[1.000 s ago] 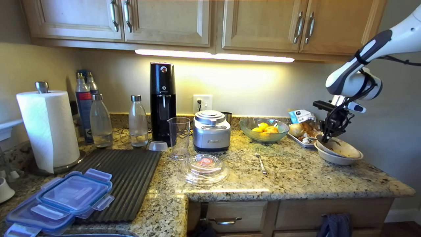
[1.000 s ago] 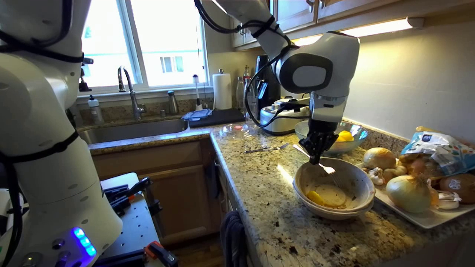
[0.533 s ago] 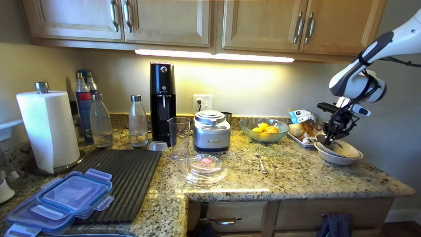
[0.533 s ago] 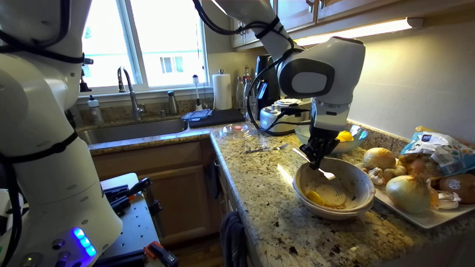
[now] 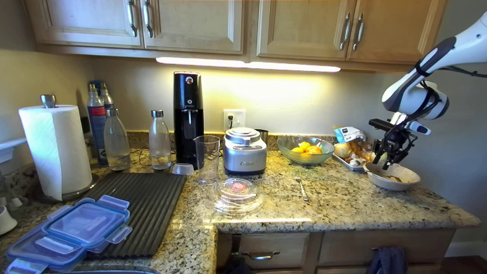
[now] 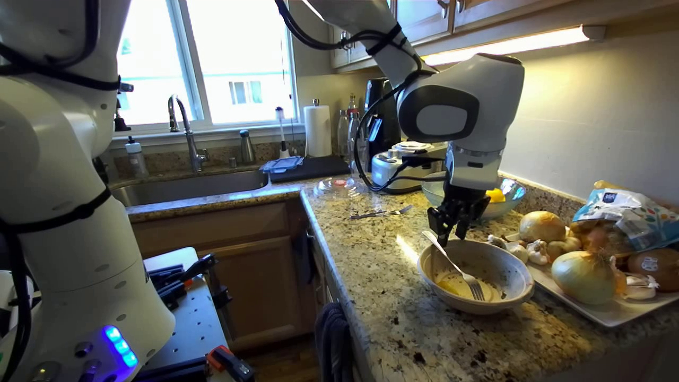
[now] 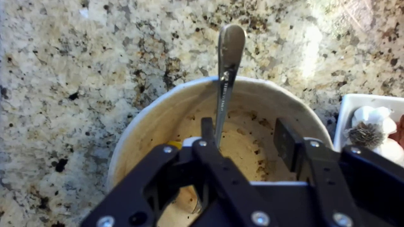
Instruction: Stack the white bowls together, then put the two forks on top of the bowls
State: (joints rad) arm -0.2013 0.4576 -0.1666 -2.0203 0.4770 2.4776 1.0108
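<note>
OK, white bowl sits on the granite counter; only one rim reads, so can't tell if a second is nested with it. Gripper hangs over the bowl's edge, fingers parted partway, clear gap between the pads, nothing held. One fork leans in the bowl, tines inside, handle crossing the rim and sticking out past it; handle runs close by a finger, can't tell if they touch. Small yellow piece at the bowl's bottom. Just beside the bowl: white tray with onions and garlic, blue-and-white bag by them. Near the bowl, glass bowl of yellow fruit. Farther from the white bowl, other fork lies flat on the counter. Well apart from the bowl: clear glass dish with a red mark, silver appliance, then clear jug and tall black machine. Farther out from the bowl, ridged black mat, plastic lids lying partly over it, paper towel roll. Also well away from the bowl, in an exterior view: metal sink, faucet, window.
</note>
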